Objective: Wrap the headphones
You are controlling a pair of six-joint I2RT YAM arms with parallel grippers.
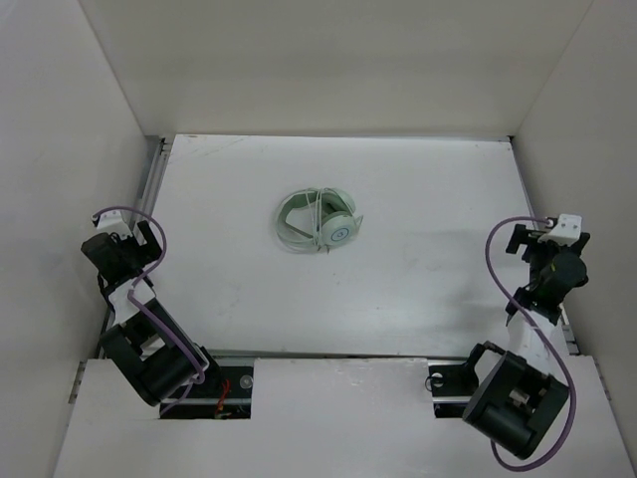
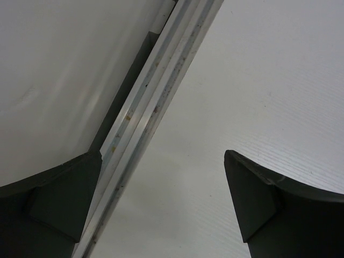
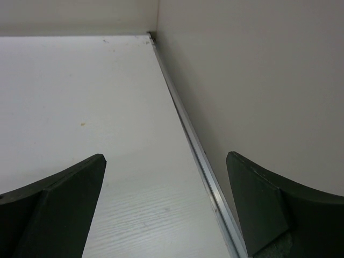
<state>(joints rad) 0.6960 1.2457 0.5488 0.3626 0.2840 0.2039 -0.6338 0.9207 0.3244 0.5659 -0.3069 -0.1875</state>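
Black arms (image 1: 149, 360), white link covers (image 1: 531, 344), looping purple cables (image 1: 489, 249), dark wedge jaws.

Your tally for this station:

- You have one pair of headphones (image 1: 317, 221), mint-green; you can count one round earcup face (image 1: 339, 232) plainly.
- You have two arms (image 1: 149, 349), one on each side.
- You have two grippers, the left gripper (image 2: 163, 177) and the right gripper (image 3: 165, 177). Each shows you two dark fingers (image 2: 59, 204), four in all.
- You have two purple cables (image 1: 162, 242), one per arm.
- You have one white table (image 1: 418, 189).
- You have two aluminium rails (image 2: 156, 91), one along each side edge of the table.
- You have three pale walls (image 1: 338, 60).
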